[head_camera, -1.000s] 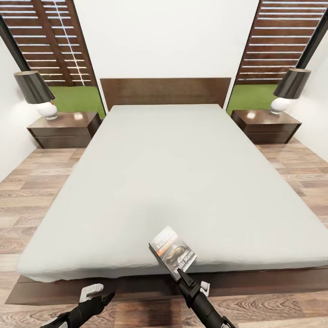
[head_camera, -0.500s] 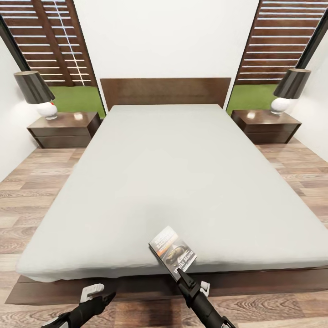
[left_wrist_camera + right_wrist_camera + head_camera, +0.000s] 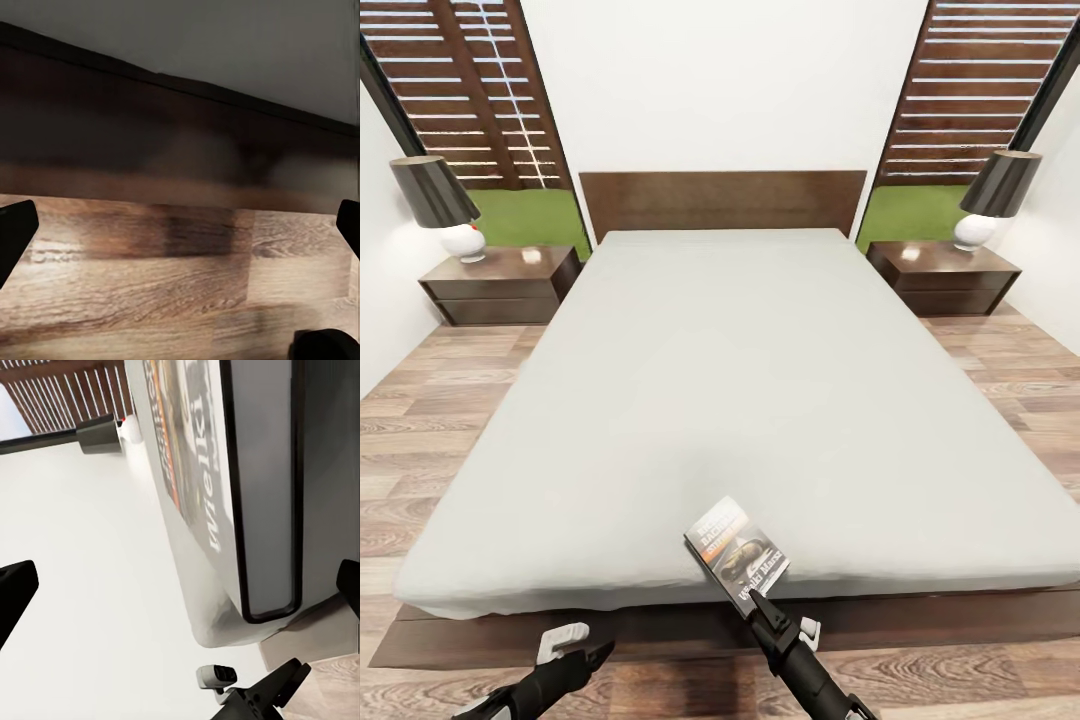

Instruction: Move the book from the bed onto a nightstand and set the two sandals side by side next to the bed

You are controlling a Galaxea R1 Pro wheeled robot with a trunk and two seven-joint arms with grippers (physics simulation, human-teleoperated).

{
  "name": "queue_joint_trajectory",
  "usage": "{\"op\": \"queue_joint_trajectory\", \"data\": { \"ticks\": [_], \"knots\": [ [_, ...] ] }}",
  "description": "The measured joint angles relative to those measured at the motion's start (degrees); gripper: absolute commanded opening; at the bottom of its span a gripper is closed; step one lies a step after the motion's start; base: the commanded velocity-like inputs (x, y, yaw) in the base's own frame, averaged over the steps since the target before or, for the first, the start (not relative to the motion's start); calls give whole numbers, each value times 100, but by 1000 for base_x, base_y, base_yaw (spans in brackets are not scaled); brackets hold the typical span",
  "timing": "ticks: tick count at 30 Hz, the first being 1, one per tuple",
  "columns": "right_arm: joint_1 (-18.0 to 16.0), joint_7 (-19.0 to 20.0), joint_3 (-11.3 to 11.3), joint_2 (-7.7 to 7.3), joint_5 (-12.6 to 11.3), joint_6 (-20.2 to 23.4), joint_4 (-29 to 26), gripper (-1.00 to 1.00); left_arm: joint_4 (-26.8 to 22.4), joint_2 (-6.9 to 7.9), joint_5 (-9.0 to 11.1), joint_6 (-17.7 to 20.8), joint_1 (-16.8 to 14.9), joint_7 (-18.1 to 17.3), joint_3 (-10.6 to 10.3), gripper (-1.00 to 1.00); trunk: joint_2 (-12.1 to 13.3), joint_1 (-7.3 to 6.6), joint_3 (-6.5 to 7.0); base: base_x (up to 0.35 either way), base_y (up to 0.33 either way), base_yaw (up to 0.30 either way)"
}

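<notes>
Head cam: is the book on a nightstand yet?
No, the book lies at the bed's foot edge, by the right gripper.

I'm holding both arms low in front of me. My right gripper (image 3: 752, 597) is reaching forward, fingers spread wide with nothing between them. My left gripper (image 3: 575, 640) is hanging lower, angled inward, its fingers (image 3: 15, 232) likewise parted.

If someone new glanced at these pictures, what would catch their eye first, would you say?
The large pale bed fills the middle of the room, with a dark nightstand and lamp at each side of the headboard. At the bed's near edge, the book sits tilted just above the right gripper.
</notes>
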Motion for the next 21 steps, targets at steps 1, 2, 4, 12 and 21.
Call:
{"op": "queue_joint_trajectory", "data": {
  "ticks": [1, 2, 4, 12, 21],
  "knots": [
    [0, 0, 0, 0, 0, 0, 0, 100, 0, 0, 0, 0, 0, -1, 1, 100, 0, 0, 0, 0, -100, 0],
    [0, 0, 0, 0, 0, 1, 0, 100, 0, 0, 0, -1, 0, -3, 2, 100, 0, 0, 0, 0, -64, 0],
    [0, 0, 1, 0, -1, 1, 1, 100, 0, 0, 0, -1, 0, -2, 2, 100, 0, 0, 0, 0, -27, 0],
    [0, 0, 1, 0, -1, -1, 1, 100, 0, 0, 0, -1, 0, -7, -1, 100, 0, 0, 0, 0, -5, 0],
    [0, -1, 1, 0, -1, 1, 1, 100, 0, 0, 0, -1, -3, -8, -1, 100, 0, 0, 0, 0, 0, 0]
  ]
}}
